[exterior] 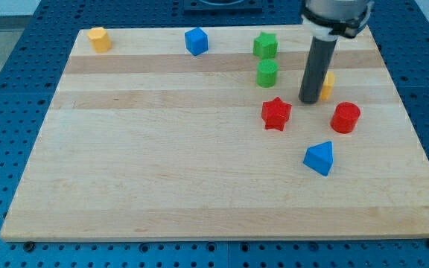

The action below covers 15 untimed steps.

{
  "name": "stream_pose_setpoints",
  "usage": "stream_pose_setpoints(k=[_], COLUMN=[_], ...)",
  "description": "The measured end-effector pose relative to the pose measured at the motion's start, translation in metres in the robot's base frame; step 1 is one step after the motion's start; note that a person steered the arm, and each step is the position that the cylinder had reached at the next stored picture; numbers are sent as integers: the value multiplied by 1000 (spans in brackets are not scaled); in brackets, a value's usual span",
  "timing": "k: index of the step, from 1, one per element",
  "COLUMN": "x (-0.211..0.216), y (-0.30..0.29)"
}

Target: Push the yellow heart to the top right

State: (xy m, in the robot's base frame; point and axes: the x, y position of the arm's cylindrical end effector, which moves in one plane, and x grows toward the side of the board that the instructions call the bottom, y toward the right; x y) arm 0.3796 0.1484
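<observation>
The yellow heart (328,85) lies right of the board's middle, in the upper half, mostly hidden behind the rod. My tip (309,100) rests on the board, touching the heart's left side. A red star (276,114) sits just below and left of the tip. A red cylinder (345,117) sits below and right of the heart.
A green star (265,45) and a green cylinder (267,73) stand left of the rod. A blue triangular block (319,158) lies lower down. A blue cube (196,41) is at top centre, a yellow pentagon block (99,39) at top left. The wooden board (162,164) ends near the heart's right.
</observation>
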Motion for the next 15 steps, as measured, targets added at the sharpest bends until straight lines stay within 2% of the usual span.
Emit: stream_pose_setpoints(k=[1, 2, 3, 4, 5, 6, 7, 9, 10, 11, 12, 13, 14, 15], x=[-54, -66, -17, 7, -27, -79, -96, -37, -37, -64, -68, -57, -84, -102], y=[1, -1, -9, 15, 60, 59, 56, 53, 20, 3, 2, -33, -26, 24])
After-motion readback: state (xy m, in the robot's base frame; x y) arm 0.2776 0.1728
